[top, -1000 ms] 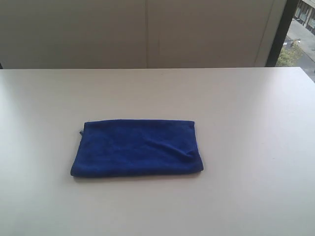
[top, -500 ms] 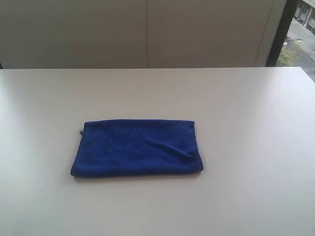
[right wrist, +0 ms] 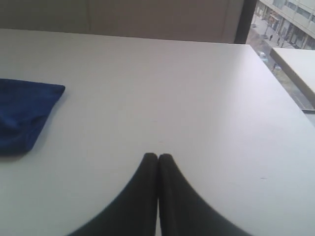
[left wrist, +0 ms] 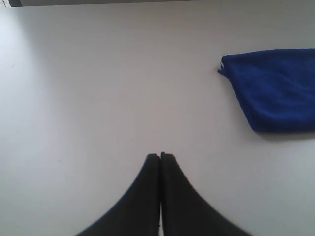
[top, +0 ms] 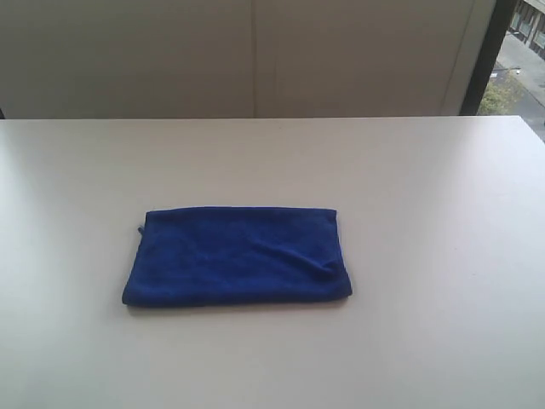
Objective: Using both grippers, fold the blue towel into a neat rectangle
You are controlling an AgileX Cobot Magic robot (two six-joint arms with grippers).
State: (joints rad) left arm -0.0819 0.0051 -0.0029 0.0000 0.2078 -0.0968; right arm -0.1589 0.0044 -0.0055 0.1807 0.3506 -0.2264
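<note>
— Status, please: where is the blue towel [top: 237, 256]?

— It lies flat near the middle of the table [top: 426, 170], folded into a long, layered rectangle. Its edges line up fairly well. A small crease [top: 317, 266] puckers the end on my right, and the tiny corner loop [top: 140, 227] pokes out at the end on my left.

— And your hands?

— Neither touches it. My left gripper [left wrist: 160, 156] hangs over bare table, well apart from the towel's left end, fingers pressed together on nothing. My right gripper [right wrist: 158, 156] mirrors it on the other side, likewise closed and empty.

— Why so far off?

— I judge the folding done, or nearly. Standing clear on both sides leaves the cloth undisturbed and in full view, and pinched jaws cannot snag the pile.

— Anything left?

— Perhaps smoothing that crease, if a neater rectangle is wanted. That would call for a light press, so the layers underneath do not slide.
</note>
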